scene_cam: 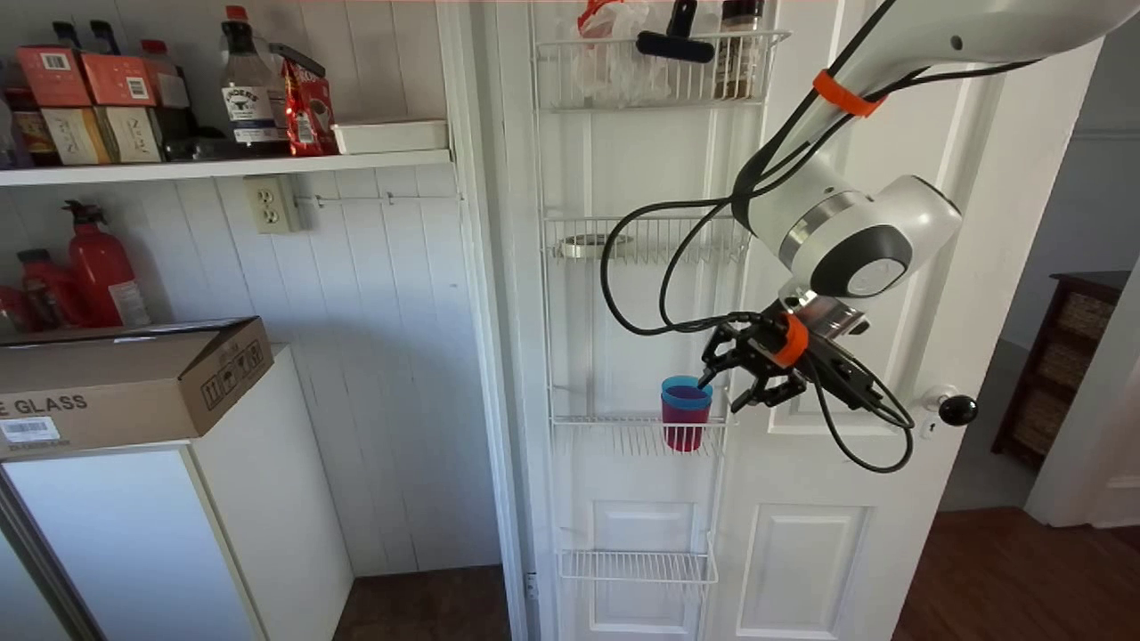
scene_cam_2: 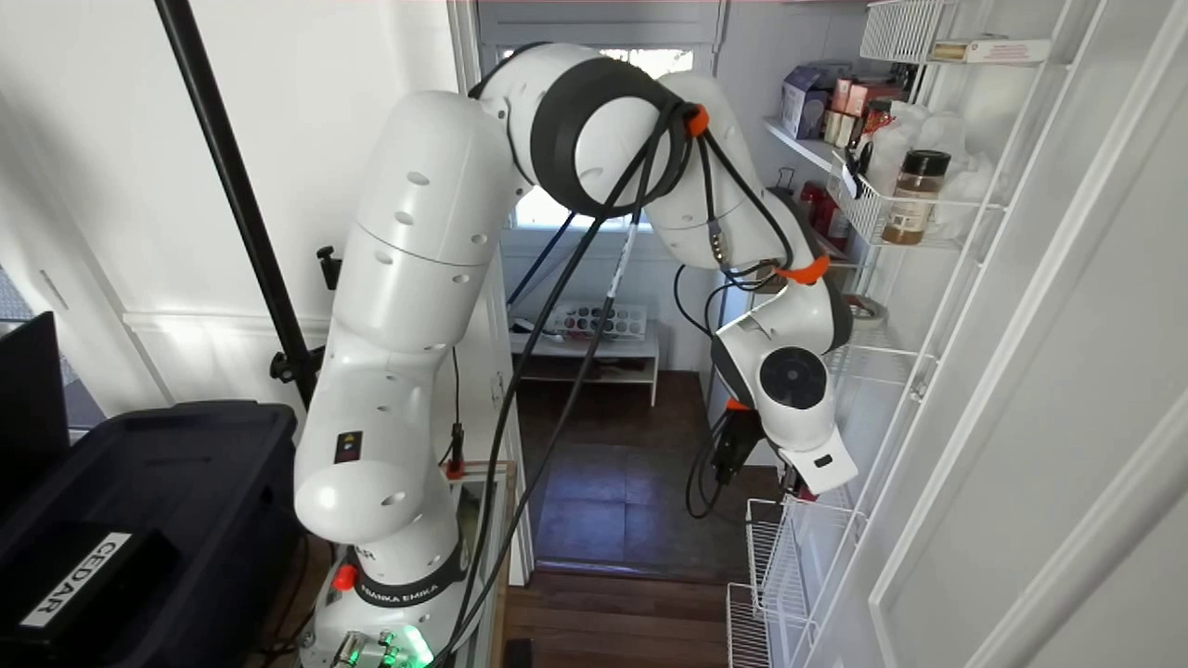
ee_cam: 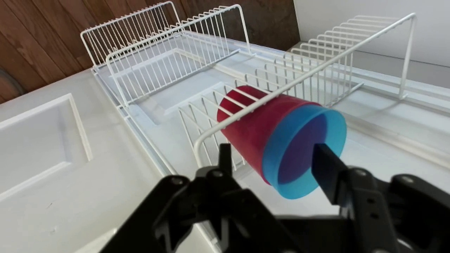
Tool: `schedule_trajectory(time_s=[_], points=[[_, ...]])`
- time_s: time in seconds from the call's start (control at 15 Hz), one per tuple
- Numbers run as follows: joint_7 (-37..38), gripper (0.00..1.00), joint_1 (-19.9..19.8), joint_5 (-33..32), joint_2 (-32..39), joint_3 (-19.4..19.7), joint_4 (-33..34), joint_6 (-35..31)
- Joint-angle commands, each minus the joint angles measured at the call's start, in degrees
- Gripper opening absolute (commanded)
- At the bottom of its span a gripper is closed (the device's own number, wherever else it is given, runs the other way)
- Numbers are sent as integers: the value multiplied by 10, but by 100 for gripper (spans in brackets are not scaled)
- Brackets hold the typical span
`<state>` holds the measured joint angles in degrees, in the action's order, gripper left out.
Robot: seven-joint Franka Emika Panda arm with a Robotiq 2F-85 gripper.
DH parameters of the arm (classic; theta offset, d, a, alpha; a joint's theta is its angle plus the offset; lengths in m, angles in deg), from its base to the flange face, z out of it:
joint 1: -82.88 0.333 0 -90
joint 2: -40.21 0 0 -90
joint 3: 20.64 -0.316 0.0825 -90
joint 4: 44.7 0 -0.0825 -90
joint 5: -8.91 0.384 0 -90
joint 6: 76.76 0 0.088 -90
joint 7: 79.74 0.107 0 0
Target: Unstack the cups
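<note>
The blue cup [scene_cam: 674, 399] is nested inside the pink cup [scene_cam: 684, 434], upright on a wire shelf; only its blue rim shows above the pink one. In the wrist view, the blue cup [ee_cam: 276, 149] opens toward me and the pink cup [ee_cam: 258, 131] sits behind the shelf's front wire. My gripper [scene_cam: 720, 395] is open and empty, just above and beside the rims. In the wrist view, the gripper [ee_cam: 272, 149] has its right fingertip across the blue cup's mouth and its left fingertip outside the pink wall. I cannot tell whether either touches.
The white wire rack [scene_cam: 637, 421] hangs on a white door with a black knob [scene_cam: 957, 409]. A tape roll [scene_cam: 592, 247] lies on the shelf above the cups. Black cables [scene_cam: 641, 331] loop from the arm near the rack. A cardboard box [scene_cam: 107, 378] stands on a white cabinet.
</note>
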<state>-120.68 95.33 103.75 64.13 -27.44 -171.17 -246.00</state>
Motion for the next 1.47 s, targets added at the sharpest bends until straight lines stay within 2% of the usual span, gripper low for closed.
schedule_trajectory(time_s=[0.0,0.13,0.27,0.33,0.4,0.67,0.73,1.13,1.2,1.27,1.4], points=[[-4,42,13,33,24,-5,21,-29],[-1,29,16,36,26,-4,19,-34],[1,29,17,35,27,-3,19,-38],[3,20,17,33,26,-3,20,-41],[3,24,17,33,26,-3,20,-42],[8,1,17,27,23,-2,15,-51],[9,0,17,28,22,-2,14,-56],[-7,1,16,43,16,-3,17,-67],[-13,27,16,51,16,-3,21,-68],[-18,27,17,62,16,-4,25,-68],[-37,37,19,97,16,-3,35,-65]])
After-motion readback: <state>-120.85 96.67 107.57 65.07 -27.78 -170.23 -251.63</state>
